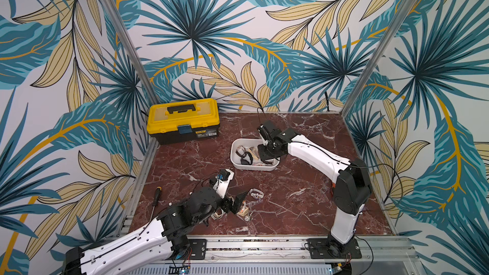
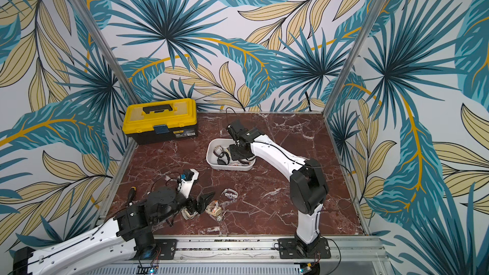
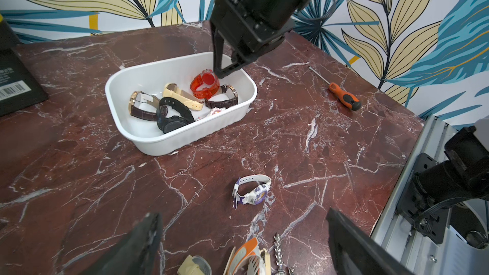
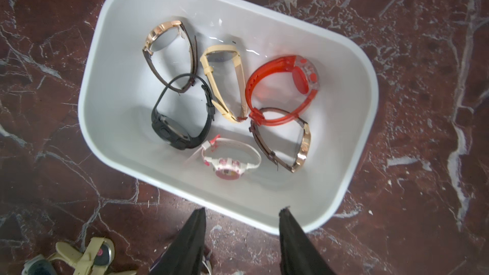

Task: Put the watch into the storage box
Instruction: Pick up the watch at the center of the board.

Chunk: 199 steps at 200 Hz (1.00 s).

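The storage box [image 1: 234, 154] [image 2: 211, 156] [image 3: 185, 138] [image 4: 111, 48] is a white tub holding several watches, among them a red watch [image 3: 205, 83] [image 4: 280, 88]. My right gripper [image 1: 267, 158] [image 2: 239, 157] [image 3: 226, 68] [image 4: 243, 210] hangs just over the box's right end, open and empty, tips close above the red watch. Near the table's front lie a white-purple watch [image 1: 256, 194] [image 2: 229, 194] [image 3: 254, 190], an orange-white watch [image 1: 243, 210] [image 3: 246, 257] and a beige watch [image 2: 188, 212] [image 3: 194, 265]. Over them stands my left gripper [image 1: 238, 202] [image 2: 202, 202] [image 3: 242, 214], wide open and empty.
A yellow-lidded black toolbox [image 1: 184, 120] [image 2: 160, 120] stands at the back left. A dark-handled screwdriver [image 1: 156, 197] [image 2: 131, 194] lies on the table near the left rail. An orange screwdriver [image 3: 344, 97] lies by the right wall. A silver chain [image 3: 277, 250] lies beside the front watches.
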{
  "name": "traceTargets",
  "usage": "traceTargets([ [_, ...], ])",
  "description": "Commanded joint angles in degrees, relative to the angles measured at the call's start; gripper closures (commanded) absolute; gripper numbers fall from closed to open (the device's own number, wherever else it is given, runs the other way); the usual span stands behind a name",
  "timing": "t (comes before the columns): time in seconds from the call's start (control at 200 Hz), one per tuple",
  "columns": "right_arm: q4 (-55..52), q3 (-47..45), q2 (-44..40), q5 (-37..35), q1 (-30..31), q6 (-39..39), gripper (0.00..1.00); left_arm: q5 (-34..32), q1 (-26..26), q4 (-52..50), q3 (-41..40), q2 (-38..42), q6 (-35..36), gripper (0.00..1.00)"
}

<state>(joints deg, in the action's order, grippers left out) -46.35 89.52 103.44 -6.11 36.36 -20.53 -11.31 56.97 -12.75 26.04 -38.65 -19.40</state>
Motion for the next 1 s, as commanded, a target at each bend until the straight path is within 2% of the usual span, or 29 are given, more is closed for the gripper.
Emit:
traceTargets([
  [0.0,2.39,-5.84,-7.55,1.37,-0.05,-1.73,0.46,1.37,0.16,-0.69,3.04,-4.42,-2.03,0.0],
  [0.055,4.05,-10.01,-11.82,2.77,-0.05,-2.33,0.41,1.76,0.15,-0.58,4.19,-7.23,-2.67,0.0],
  [0.19,10.18,-22.18,-23.37,8.74,-0.06,-3.69,0.16,5.27,-0.35,0.81,6.86,-14.15,-2.37,0.0],
  [0.25,12.51,-27.48,-28.35,11.97,-0.04,-3.89,0.11,7.55,-1.61,0.24,8.57,-17.58,-2.16,0.0],
  [0.396,14.87,-37.41,-38.83,16.9,0.01,-4.29,0.09,17.8,-7.46,-2.23,12.47,-25.76,-3.67,0.0],
  [0.596,15.93,-45.23,-52.92,20.98,0.13,-5.11,0.06,22.27,-10.22,-13.31,22.54,-36.98,-5.87,0.02],
  [0.746,14.39,-47.7,-59.36,21.68,0.14,-5.39,0.06,25.45,-11.61,-18.05,27.07,-42.54,-8.74,0.12],
  [0.811,13.68,-48.46,-60.24,21.41,0.18,-5.69,0.06,25.21,-12.25,-18.31,27.71,-44.15,-9.54,0.17],
  [0.922,13.21,-48.99,-60.27,21.4,0.15,-6.01,0.06,24.16,-13.09,-19.78,29.54,-47.51,-10.2,0.31],
  [0.992,13.21,-49.0,-60.26,21.58,0.12,-5.85,0.06,22.91,-13.37,-20.6,30.48,-49.37,-10.57,0.34],
])
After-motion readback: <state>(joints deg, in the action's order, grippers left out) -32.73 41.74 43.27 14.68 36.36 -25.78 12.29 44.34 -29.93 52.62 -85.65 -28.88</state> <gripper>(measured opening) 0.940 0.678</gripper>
